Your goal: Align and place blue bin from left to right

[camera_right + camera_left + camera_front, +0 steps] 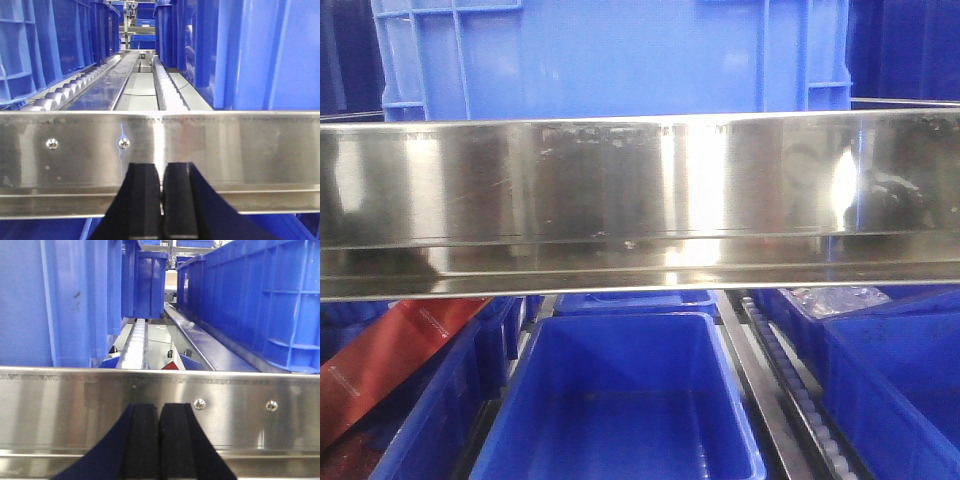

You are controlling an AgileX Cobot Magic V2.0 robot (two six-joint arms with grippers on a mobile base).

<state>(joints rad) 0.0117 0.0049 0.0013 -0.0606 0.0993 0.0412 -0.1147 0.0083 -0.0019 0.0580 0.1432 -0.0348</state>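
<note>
The blue bin [620, 55], a large sky-blue ribbed crate, stands on the upper shelf behind a steel rail [640, 200]. In the left wrist view the blue bin [260, 305] fills the right side. In the right wrist view the blue bin [30, 50] lies at the left edge. My left gripper [159, 407] is shut, its black pads together just in front of the rail [75, 405], holding nothing. My right gripper [161, 166] is also shut and empty in front of the rail [250, 150]. Neither gripper shows in the front view.
Smooth deep-blue bins stand beside the crate: one [50, 300] to its left, one [250, 50] to its right. Roller tracks [135, 342] [167, 92] run back between them. Below the rail are more deep-blue bins [620, 400] and a red strip [390, 360].
</note>
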